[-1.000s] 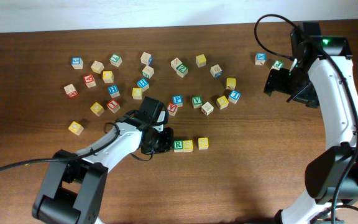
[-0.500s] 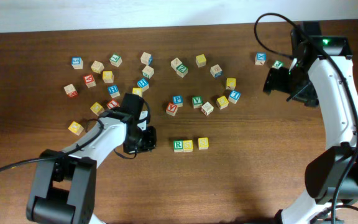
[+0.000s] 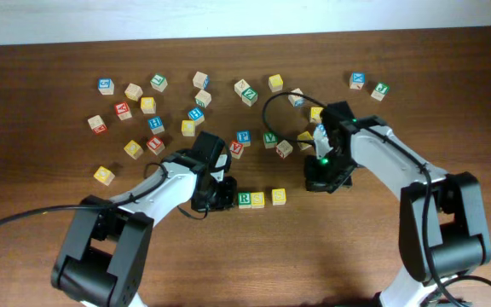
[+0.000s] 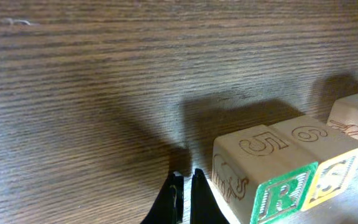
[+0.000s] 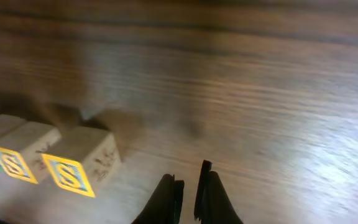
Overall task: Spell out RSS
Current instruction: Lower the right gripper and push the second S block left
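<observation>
Three cubes stand in a row on the tabletop (image 3: 356,256), reading R, S, S. The R cube (image 3: 245,199) touches the first S cube (image 3: 258,199). The second S cube (image 3: 278,197) sits just beside that, a slight gap showing. Judgement: the word is spelled, and closing that gap is the only work possibly left. The left hand (image 4: 186,180) is just beside the R cube, fingers closed on nothing. The right hand (image 5: 189,177), near the second S cube, is likewise closed and empty. Spare letter cubes (image 3: 243,136) lie apart behind the row.
</observation>
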